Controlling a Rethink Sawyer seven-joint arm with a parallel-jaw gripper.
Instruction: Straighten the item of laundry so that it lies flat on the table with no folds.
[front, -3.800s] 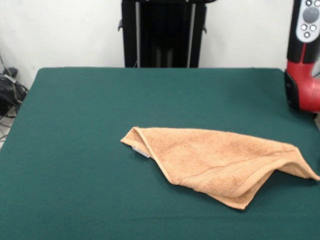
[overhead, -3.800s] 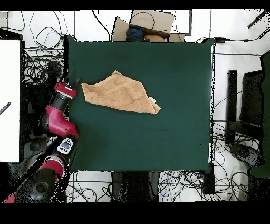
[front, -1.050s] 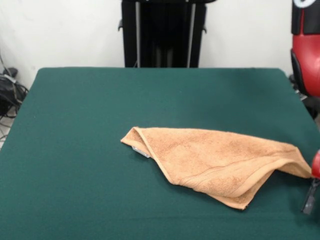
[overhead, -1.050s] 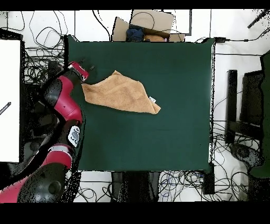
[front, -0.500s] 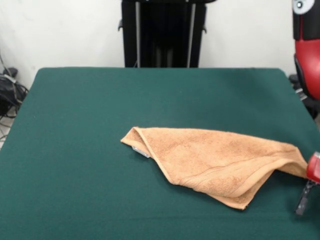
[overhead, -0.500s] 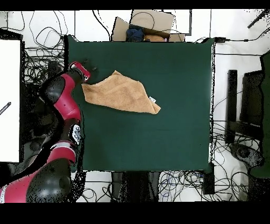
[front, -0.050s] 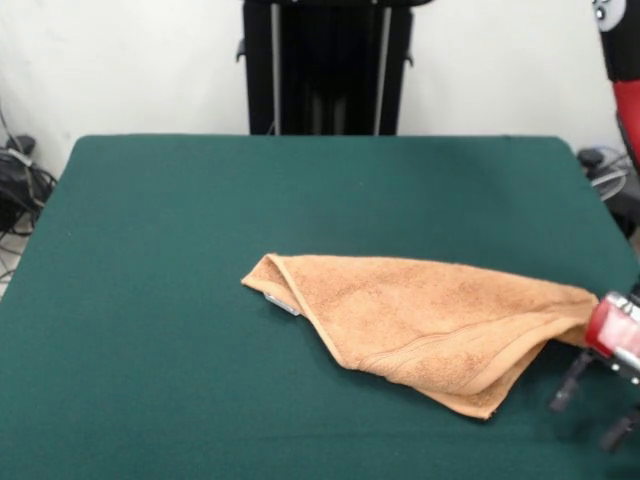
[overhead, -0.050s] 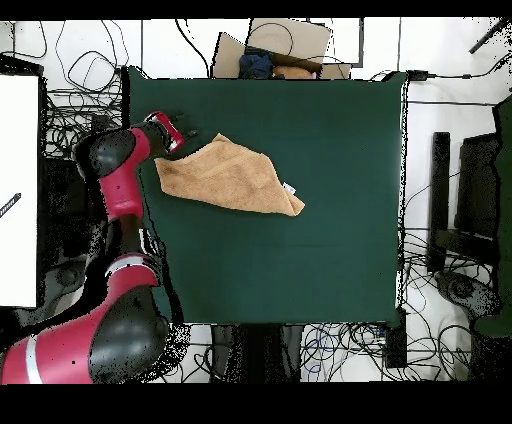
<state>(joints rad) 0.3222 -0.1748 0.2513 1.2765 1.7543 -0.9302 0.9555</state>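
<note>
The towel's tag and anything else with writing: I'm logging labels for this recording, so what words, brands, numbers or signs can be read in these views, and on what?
No text can be read in either view.
White tag on the towel: too small to show any print.
Gripper, its fingers apart near the towel's corner: no marking shows.
Green table: no label or sign.

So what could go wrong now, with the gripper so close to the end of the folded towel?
The open gripper hangs by the towel end at the table edge. Risks as I judge them:
1. The end is folded double, so the fingers may pinch both layers and drag the fold along.
2. A pull outward could slide the towel off the edge.
3. Closing low could snag the table cloth.
</note>
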